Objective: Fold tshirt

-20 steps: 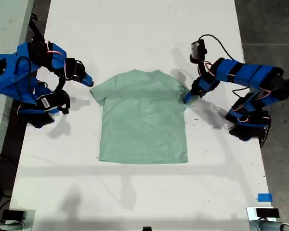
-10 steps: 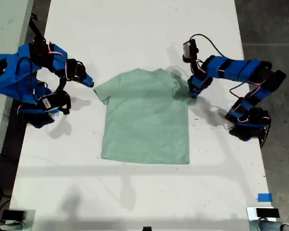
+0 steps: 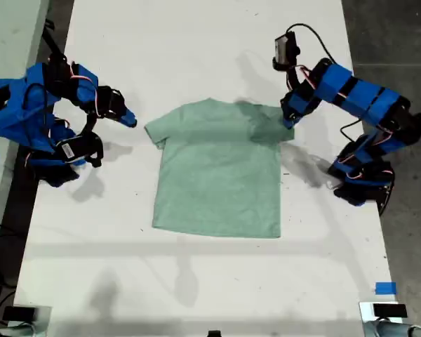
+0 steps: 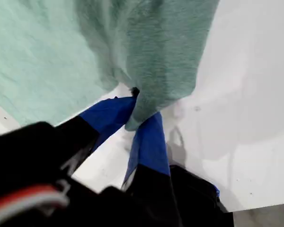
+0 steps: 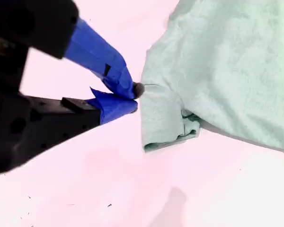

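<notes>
The white worktop [image 3: 210, 42] lies bare on every side of the tshirt [image 3: 217, 168], with wide open room beyond the hem and above the neck. The tshirt lies flat between both grippers, pale mint green, plain, neck away from the hem. My first gripper [image 4: 135, 116] is clenched on one sleeve, lifting it into a bunched fold. My second gripper [image 5: 128, 97], nearly closed and holding nothing, sits just beside the other sleeve's edge.

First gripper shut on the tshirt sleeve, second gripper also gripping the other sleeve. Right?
Not quite. My first gripper is shut on the tshirt sleeve, but my second gripper grips nothing: the second wrist view shows its fingers closed just beside the other sleeve's edge, with no cloth between them.
</notes>
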`<action>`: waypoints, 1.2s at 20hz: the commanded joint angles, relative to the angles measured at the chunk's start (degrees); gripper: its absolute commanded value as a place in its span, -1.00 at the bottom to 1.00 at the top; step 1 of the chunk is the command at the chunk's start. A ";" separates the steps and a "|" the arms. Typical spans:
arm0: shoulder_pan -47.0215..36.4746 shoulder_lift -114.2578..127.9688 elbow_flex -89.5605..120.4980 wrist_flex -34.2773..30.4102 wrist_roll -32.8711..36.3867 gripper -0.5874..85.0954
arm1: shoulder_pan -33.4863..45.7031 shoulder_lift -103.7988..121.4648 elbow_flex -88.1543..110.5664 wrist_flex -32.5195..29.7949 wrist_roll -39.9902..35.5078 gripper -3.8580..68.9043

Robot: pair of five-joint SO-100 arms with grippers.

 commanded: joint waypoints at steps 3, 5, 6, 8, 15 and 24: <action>0.18 0.09 -0.62 -1.41 -0.62 -0.98 | -9.93 -9.76 -21.71 2.64 5.98 -0.92; 0.70 0.09 -0.62 -1.41 -0.88 -0.98 | -13.36 -19.86 -31.82 2.81 7.73 -0.92; 0.88 0.09 -0.62 -1.41 -0.97 -0.98 | -14.94 -25.14 -37.35 2.90 8.44 -0.92; 1.05 0.18 -0.62 -1.41 -1.14 -0.98 | -17.23 -35.86 -48.34 3.08 9.58 -0.92; 0.62 0.18 -0.70 -1.41 -1.05 -0.98 | -21.36 -52.73 -64.69 5.63 11.69 0.02; -0.44 -0.53 -1.14 -1.93 -0.88 -0.78 | -20.30 -28.13 -63.63 13.45 10.99 -0.15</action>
